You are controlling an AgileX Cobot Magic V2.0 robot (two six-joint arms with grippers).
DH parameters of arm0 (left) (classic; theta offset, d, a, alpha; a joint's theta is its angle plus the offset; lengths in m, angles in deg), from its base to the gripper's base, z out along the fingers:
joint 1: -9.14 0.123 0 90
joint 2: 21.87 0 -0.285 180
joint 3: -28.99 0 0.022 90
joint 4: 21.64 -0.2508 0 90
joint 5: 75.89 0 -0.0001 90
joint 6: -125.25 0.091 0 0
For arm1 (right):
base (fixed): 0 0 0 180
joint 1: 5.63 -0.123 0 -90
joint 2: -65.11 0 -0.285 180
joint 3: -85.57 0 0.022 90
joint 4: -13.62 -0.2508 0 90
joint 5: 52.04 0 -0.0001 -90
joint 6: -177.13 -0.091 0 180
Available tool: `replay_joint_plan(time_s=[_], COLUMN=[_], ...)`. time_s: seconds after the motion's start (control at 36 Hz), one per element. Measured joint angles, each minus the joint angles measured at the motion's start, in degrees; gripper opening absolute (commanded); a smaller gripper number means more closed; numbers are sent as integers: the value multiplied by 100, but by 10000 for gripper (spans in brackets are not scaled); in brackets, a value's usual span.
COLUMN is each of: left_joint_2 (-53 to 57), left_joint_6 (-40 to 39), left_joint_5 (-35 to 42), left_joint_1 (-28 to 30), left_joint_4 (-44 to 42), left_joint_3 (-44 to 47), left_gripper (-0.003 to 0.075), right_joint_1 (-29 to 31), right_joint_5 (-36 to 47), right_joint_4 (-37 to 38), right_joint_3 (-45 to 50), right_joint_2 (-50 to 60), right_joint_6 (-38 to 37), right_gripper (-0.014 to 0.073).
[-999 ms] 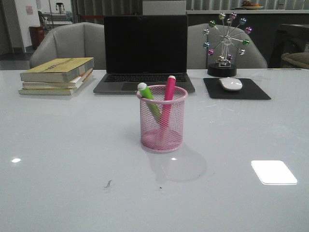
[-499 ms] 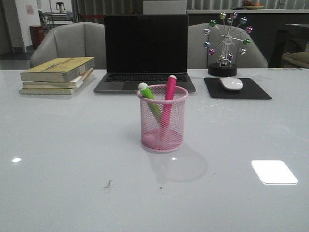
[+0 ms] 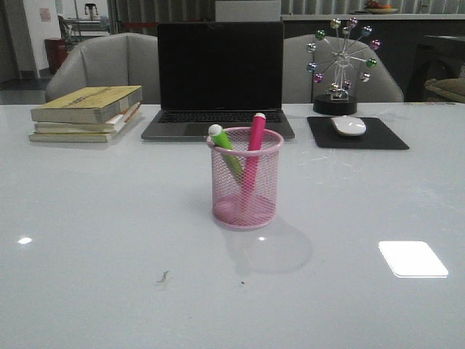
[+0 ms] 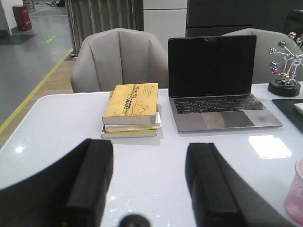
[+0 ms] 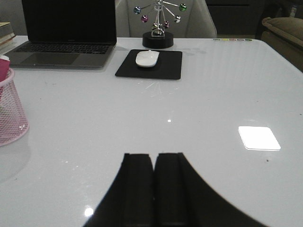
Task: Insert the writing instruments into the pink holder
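Observation:
The pink holder [image 3: 245, 182] stands upright at the middle of the white table. Both writing instruments lean inside it: a green marker [image 3: 224, 148] with a whitish cap on its left side, a magenta marker [image 3: 254, 142] on its right, caps above the rim. An edge of the holder shows in the left wrist view [image 4: 295, 191] and in the right wrist view [image 5: 10, 113]. My left gripper [image 4: 150, 153] is open over bare table, nothing between its fingers. My right gripper [image 5: 154, 161] is shut and empty. Neither gripper appears in the front view.
Behind the holder sits a dark laptop [image 3: 218, 80]. A stack of books [image 3: 87, 113] lies at the back left. A white mouse [image 3: 348, 125] rests on a black pad [image 3: 356, 134] at the back right, beside a desk ornament [image 3: 338, 65]. Chairs stand behind the table.

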Motion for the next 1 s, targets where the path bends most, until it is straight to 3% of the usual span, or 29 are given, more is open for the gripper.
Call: replay_joint_plan(time_s=[0.61,1.0], left_joint_2=[160,2722], left_joint_6=[0,0], left_joint_5=[11,507], left_joint_1=[0,0], left_joint_4=[-181,-567], left_joint_3=[220,1459], left_gripper=[404,404], right_joint_1=[0,0], right_joint_5=[0,0], right_joint_4=[0,0], right_joint_3=[0,0], right_joint_2=[0,0], right_joint_6=[0,0], right_gripper=[48,48])
